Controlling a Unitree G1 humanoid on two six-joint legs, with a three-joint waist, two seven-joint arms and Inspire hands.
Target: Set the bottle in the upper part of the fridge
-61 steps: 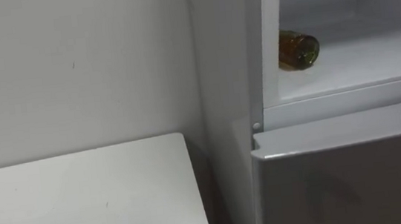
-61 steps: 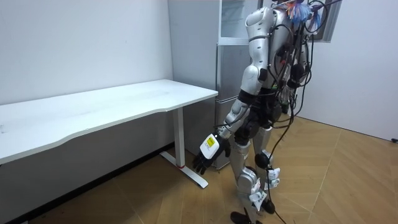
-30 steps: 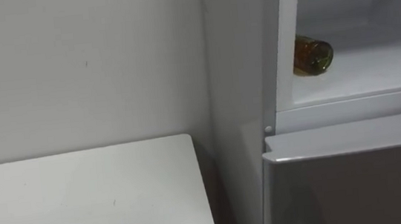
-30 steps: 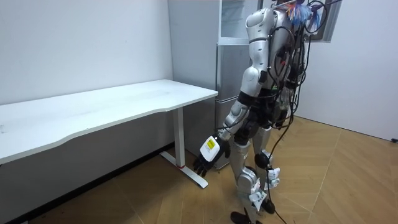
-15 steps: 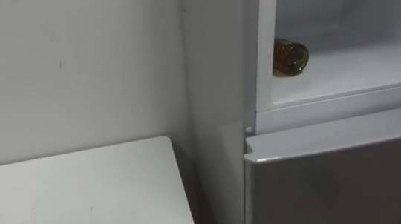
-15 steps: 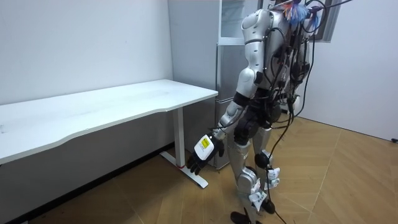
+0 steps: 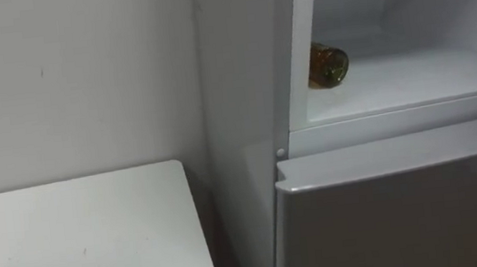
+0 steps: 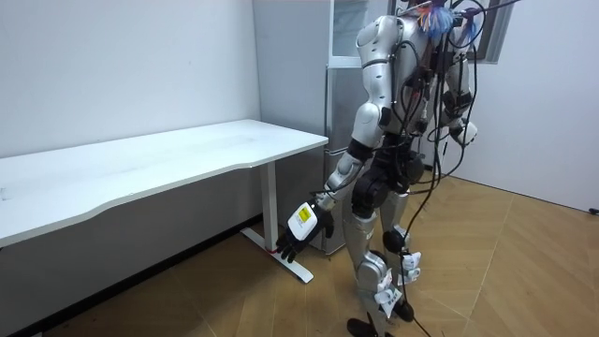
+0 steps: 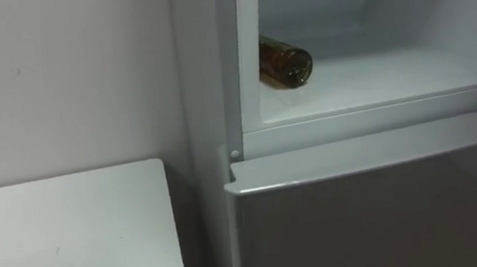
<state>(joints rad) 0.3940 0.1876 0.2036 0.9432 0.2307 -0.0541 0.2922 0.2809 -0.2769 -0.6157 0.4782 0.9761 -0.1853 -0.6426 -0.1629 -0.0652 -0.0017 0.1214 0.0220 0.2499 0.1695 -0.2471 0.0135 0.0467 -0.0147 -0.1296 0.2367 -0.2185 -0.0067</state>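
Observation:
A brown-green glass bottle lies on its side at the left end of the white shelf inside the open upper fridge compartment, its base toward me; the same bottle shows in the right eye view. No hand touches it. In the room view I stand close in front of the fridge. My left hand hangs low beside my thigh with relaxed fingers, holding nothing. My right hand is out at waist height on the room view's right.
The shut lower fridge door lies just below the open compartment. A white table stands against the wall to the left of the fridge, its end close to the fridge's side. Wooden floor lies behind me.
The eye view has shifted, so the camera moved; the bottle stays on the shelf. In the room view my left arm has barely moved and my right arm has come out on the right.

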